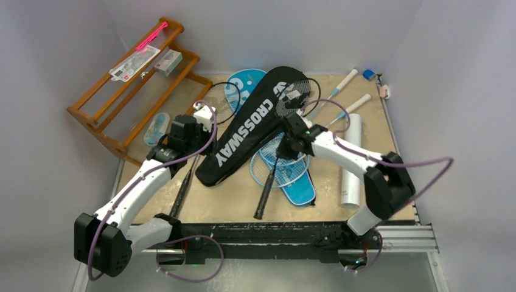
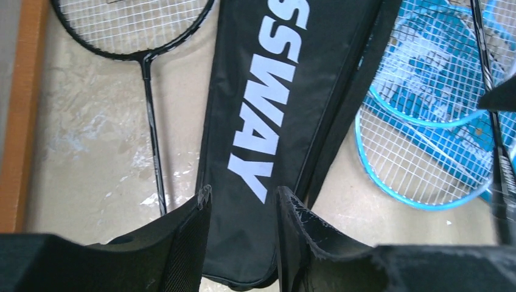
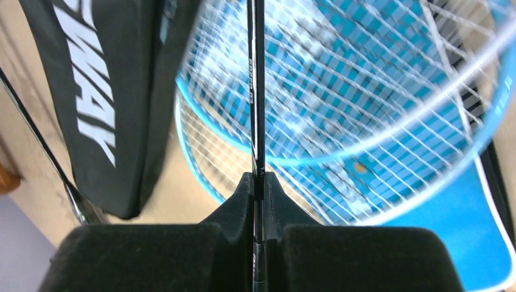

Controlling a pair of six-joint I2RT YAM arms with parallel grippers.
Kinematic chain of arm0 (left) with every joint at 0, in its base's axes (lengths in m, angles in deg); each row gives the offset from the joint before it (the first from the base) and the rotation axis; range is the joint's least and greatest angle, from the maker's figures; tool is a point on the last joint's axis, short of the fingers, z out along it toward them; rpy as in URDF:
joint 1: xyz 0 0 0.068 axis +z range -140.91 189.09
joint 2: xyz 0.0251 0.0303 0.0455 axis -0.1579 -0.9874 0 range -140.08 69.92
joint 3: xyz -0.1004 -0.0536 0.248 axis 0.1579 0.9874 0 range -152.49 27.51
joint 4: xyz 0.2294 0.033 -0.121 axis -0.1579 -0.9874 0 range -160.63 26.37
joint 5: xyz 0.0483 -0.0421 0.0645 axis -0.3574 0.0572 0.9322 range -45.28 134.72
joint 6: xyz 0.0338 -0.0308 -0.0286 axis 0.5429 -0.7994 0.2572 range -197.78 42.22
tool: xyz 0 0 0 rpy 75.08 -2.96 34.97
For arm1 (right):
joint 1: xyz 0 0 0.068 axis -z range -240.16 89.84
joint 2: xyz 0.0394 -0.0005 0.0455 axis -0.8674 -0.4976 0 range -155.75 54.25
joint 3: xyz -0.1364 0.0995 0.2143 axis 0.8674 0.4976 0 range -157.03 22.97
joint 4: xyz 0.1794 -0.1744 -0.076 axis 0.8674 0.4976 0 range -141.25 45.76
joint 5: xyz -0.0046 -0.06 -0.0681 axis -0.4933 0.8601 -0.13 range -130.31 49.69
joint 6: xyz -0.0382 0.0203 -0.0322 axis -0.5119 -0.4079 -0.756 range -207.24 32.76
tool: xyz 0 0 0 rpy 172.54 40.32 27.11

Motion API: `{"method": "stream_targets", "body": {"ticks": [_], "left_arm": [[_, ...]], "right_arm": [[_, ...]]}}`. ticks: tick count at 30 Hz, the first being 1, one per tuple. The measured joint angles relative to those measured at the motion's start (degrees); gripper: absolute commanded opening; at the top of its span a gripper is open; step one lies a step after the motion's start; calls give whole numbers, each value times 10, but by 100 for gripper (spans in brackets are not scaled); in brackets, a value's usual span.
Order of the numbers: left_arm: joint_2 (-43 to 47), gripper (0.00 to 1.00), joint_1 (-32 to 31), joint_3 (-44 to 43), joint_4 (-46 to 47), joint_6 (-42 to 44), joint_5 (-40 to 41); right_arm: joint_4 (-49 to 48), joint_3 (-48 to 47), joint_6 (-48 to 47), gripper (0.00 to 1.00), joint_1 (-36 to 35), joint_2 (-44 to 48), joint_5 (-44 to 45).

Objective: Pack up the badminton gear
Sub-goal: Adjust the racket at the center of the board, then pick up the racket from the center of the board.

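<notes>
1 black cover (image 1: 243, 137), white "CROSSWAY" lettering

Soft, even light fills the overhead view. Glare patches shine on the bench (image 2: 91, 140); the light-blue racket strings (image 3: 377, 91) are blurred.

- Tan table (image 1: 243, 210).
- Black cover (image 1: 243, 137) lies slanted across its middle.
- Black racket (image 1: 182, 188): just left of the cover.
- Second black racket (image 1: 264, 198): handle just right of the cover.
- Blue cover (image 1: 301, 191): right of it.
- White tube (image 1: 351, 164): farther right.
- Wooden rack (image 1: 122, 103): well left.
</notes>
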Motion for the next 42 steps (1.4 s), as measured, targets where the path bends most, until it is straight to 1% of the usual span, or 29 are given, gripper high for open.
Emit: {"method": "stream_targets", "body": {"ticks": [1, 2, 3, 4, 5, 6, 7, 8, 12, 15, 16, 19, 25, 29, 33, 37, 42], "left_arm": [[0, 39, 0, 0, 0, -3, -9], [0, 39, -1, 0, 0, -5, -16], [0, 39, -2, 0, 0, -8, -20], [0, 39, -6, 0, 0, -12, -21], [0, 39, -12, 0, 0, -16, -21], [0, 39, -21, 0, -1, -21, -21], [0, 40, -31, -1, -2, -27, -20], [0, 40, -51, -3, -4, -34, -13], [-1, 40, -125, -10, -4, -66, 13], [-12, 40, -152, -13, 5, -92, 46], [-18, 40, -154, -13, 10, -97, 55], [-43, 40, -155, -13, 32, -108, 75], [-94, 42, -155, -11, 105, -101, 92], [-158, 42, -153, -18, 138, -89, 99], [-214, 43, -144, -25, 161, -84, 94], [-244, 46, -130, -38, 177, -72, 87], [-270, 45, -117, -50, 214, -57, 66]], "right_arm": [[-5, 31, -2, 0, -5, 26, -11], [-10, 57, -4, 3, -6, 53, -19], [-15, 80, -7, 8, -3, 78, -26], [-23, 97, -10, 18, 1, 100, -33], [-30, 111, -16, 40, 5, 120, -37], [-41, 123, -22, 51, 8, 136, -44], [-55, 136, -28, 56, 10, 150, -50], [-70, 150, -40, 56, 11, 165, -60], [-123, 208, -84, 46, 23, 210, -109], [-143, 217, -110, 38, 64, 210, -148], [-152, 214, -119, 35, 90, 201, -164], [-160, 189, -143, 35, 139, 151, -180], [-173, 127, -173, 33, 151, 45, -184], [-184, 113, -178, 33, 157, 2, -195], [-190, 111, -179, 34, 158, -11, -198], [-186, 111, -184, 34, 158, -9, -194], [-161, 111, -200, 36, 158, 36, -179]]}}
